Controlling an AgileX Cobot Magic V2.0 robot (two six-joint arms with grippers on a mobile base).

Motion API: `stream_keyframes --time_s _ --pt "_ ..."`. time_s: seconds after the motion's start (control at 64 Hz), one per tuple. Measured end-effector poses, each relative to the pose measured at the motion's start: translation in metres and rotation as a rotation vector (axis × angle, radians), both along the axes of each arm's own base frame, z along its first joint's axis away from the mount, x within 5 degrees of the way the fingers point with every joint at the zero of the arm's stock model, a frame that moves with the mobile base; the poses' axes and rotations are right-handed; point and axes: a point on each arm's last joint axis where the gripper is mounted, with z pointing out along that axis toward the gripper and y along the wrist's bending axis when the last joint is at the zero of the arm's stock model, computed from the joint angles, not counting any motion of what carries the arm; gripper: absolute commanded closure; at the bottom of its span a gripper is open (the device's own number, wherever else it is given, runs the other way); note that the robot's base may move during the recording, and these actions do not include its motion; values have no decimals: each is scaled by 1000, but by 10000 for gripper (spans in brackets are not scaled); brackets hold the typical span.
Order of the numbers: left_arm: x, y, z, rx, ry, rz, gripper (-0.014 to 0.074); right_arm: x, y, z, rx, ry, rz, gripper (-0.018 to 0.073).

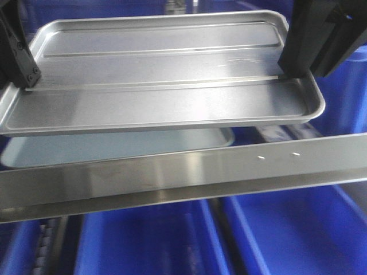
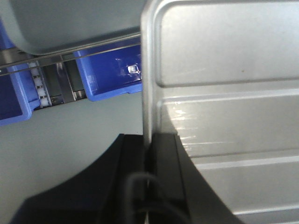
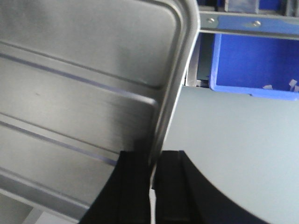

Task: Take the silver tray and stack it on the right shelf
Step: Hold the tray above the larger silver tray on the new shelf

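Note:
The silver tray (image 1: 166,86) hangs level in the air, shiny, with two long ridges across its floor. My left gripper (image 1: 26,80) is shut on its left short rim. My right gripper (image 1: 292,71) is shut on its right short rim. In the left wrist view the black fingers (image 2: 163,154) pinch the tray's rim (image 2: 147,93). The right wrist view shows the same grip, gripper (image 3: 154,158) clamped on the silver tray (image 3: 84,70) edge. The right shelf's silvery front crossbar (image 1: 189,177) runs just below and in front of the tray.
A duller grey smooth tray (image 1: 114,150) lies under the held tray, behind the crossbar. Dark-blue crates (image 1: 287,240) sit below the crossbar. A blue crate (image 2: 112,74) and white rollers (image 2: 39,91) show in the left wrist view, another crate (image 3: 257,65) in the right.

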Motion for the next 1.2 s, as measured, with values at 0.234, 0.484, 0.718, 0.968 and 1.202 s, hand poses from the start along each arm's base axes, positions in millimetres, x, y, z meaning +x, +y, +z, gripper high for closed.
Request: stream_keyframes --time_s 0.234,0.484,0.718,0.968,1.202 --pt "0 0 0 0 0 0 689 0 0 0 0 0 0 509" --pt "0 0 0 0 0 0 689 0 0 0 0 0 0 509" --pt "0 0 0 0 0 0 689 0 0 0 0 0 0 509" --pt "0 0 0 0 0 0 689 0 0 0 0 0 0 509" --pt "0 0 0 0 0 0 689 0 0 0 0 0 0 509"
